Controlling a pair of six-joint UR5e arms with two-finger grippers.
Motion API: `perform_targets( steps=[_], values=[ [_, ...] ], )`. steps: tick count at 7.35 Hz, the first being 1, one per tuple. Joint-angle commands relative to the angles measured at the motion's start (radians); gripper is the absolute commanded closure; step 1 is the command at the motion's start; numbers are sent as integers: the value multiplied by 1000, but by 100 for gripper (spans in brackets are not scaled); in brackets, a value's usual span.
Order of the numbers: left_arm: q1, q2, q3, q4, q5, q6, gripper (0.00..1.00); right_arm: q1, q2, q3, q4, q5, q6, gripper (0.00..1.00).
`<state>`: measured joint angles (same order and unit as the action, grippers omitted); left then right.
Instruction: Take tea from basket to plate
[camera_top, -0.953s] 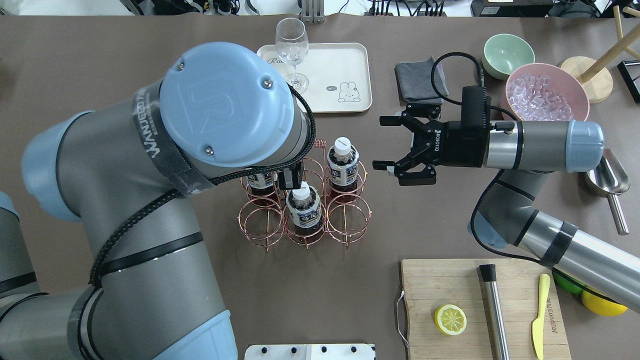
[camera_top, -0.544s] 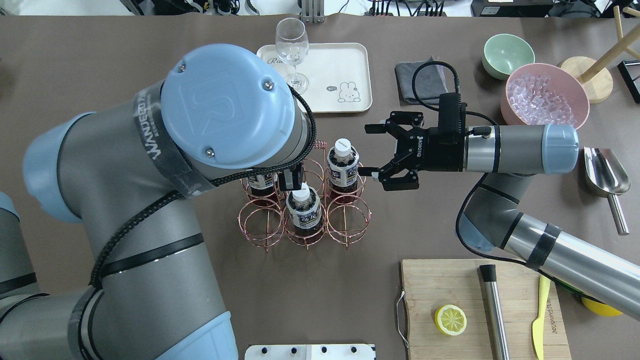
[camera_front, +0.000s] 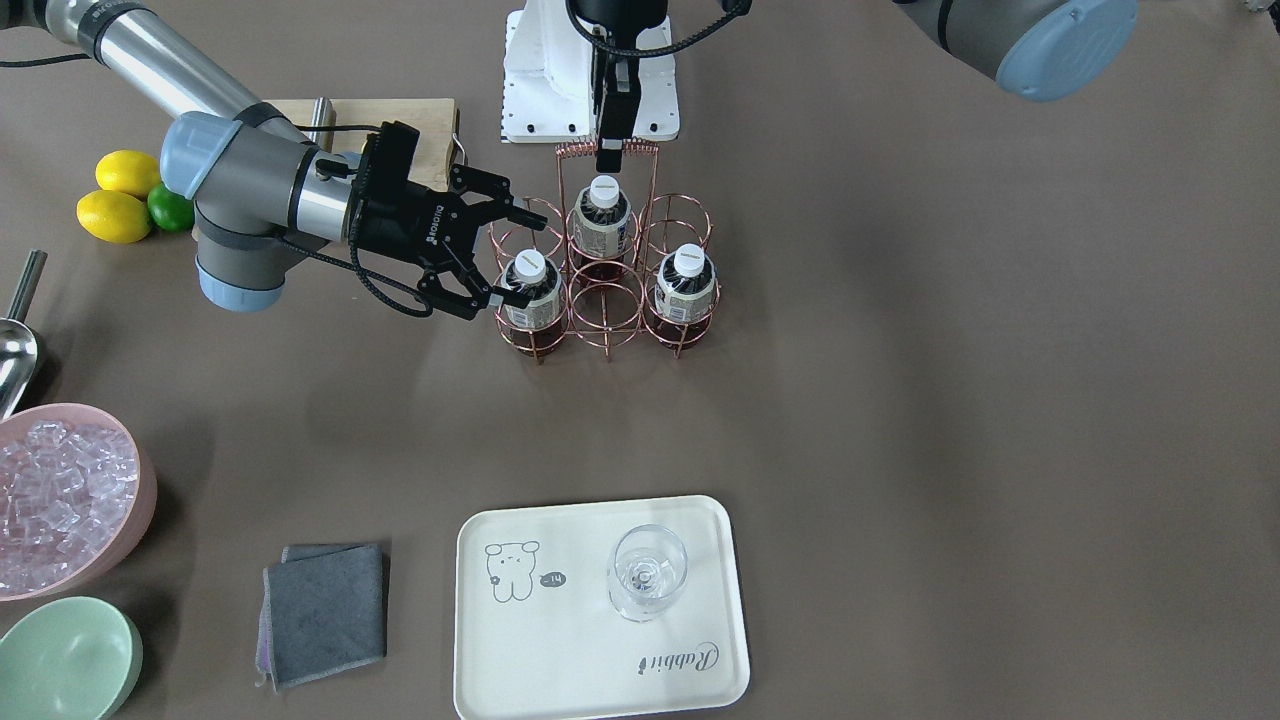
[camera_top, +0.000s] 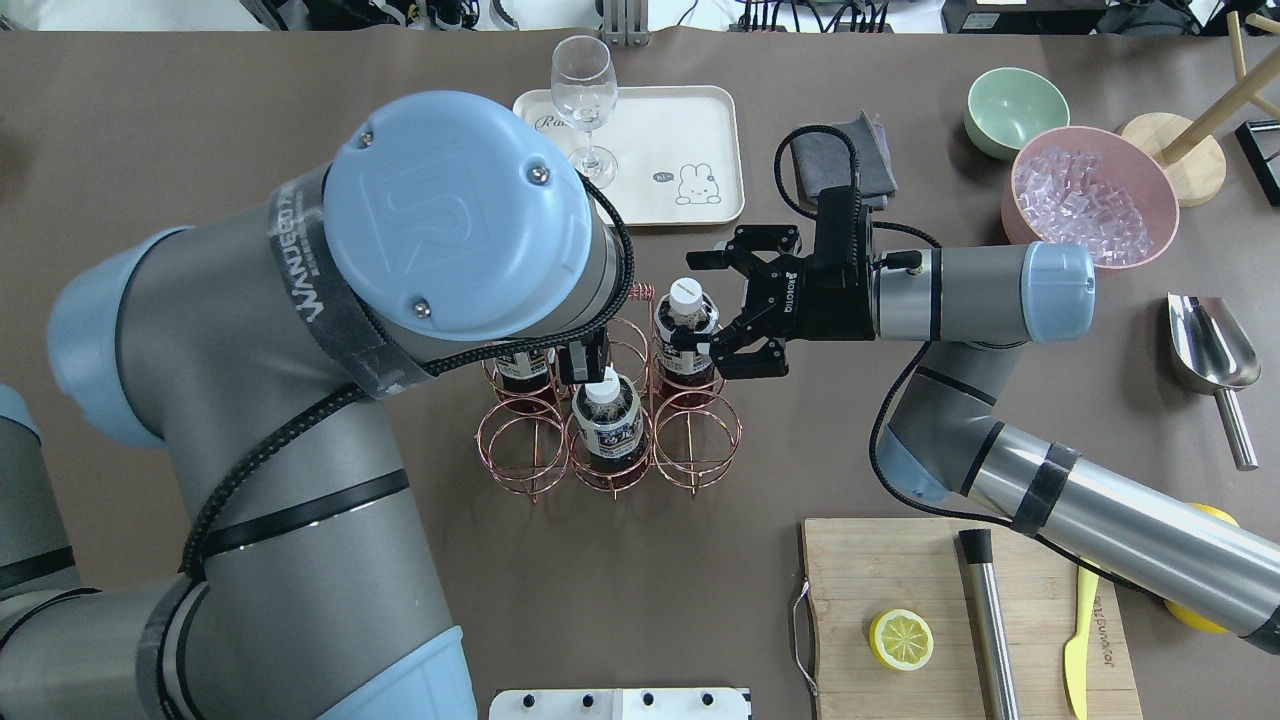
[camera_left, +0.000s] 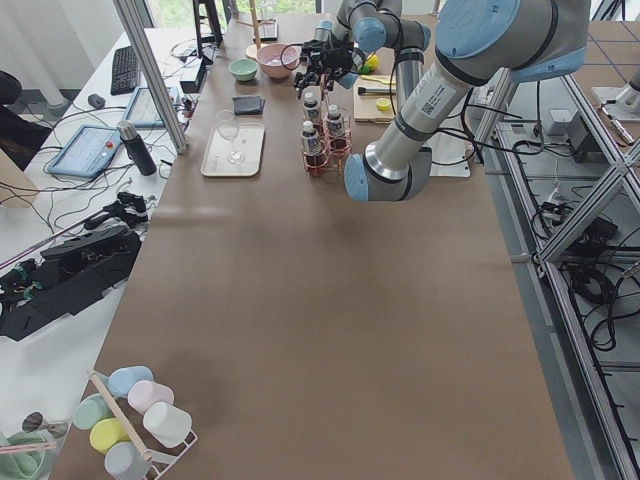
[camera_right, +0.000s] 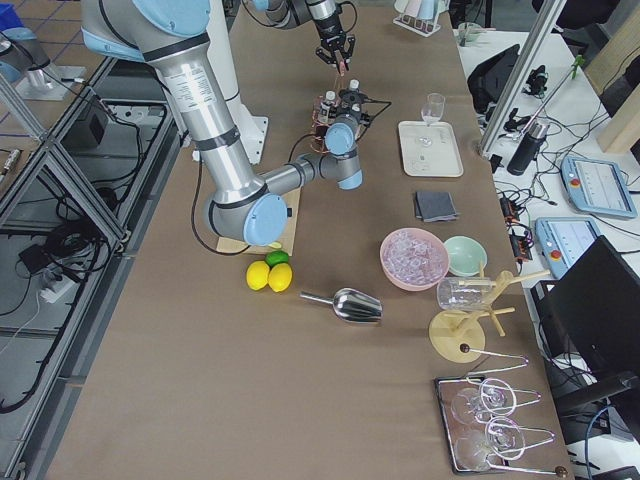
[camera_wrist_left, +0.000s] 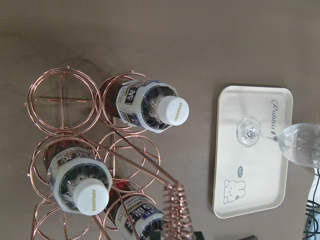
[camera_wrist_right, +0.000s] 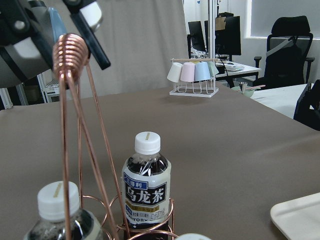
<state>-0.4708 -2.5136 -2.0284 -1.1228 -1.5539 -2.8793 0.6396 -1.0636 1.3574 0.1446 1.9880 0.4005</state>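
The copper wire basket (camera_top: 612, 440) holds three tea bottles. My right gripper (camera_top: 684, 301) is open. Its fingers straddle the back right tea bottle (camera_top: 686, 330) at neck height, one on each side, with small gaps. In the front-facing view this gripper (camera_front: 527, 262) brackets the same bottle (camera_front: 530, 295). My left gripper (camera_front: 611, 157) is shut on the coiled top of the basket's handle (camera_front: 605, 148), and its arm hides much of the basket from overhead. The cream plate (camera_top: 690, 125) lies behind the basket with a stemmed glass (camera_top: 583, 90) on it.
A grey cloth (camera_front: 325, 612) lies beside the plate (camera_front: 560, 640). A pink bowl of ice (camera_top: 1080, 195), a mint bowl (camera_top: 1015, 110) and a metal scoop (camera_top: 1215, 355) are at the right. A cutting board (camera_top: 960, 620) with a lemon half sits front right.
My right gripper has moved left from open table to the basket and now straddles the back right bottle, still open. The left arm and basket have not moved.
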Motion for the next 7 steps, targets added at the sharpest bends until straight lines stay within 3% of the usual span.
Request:
perform_targets(
  steps=[1, 2, 3, 7],
  values=[
    [1, -4, -1, 1, 0, 0, 100, -12, 1, -1, -5, -3, -8, 60],
    [1, -5, -1, 1, -2, 0, 100, -12, 1, -3, -5, -3, -8, 89],
    [1, -5, -3, 5, -2, 0, 100, -11, 1, -3, -6, -5, -11, 100],
    [3, -4, -6, 8, 0, -2, 100, 40, 4, 52, -14, 8, 7, 100]
  ],
)
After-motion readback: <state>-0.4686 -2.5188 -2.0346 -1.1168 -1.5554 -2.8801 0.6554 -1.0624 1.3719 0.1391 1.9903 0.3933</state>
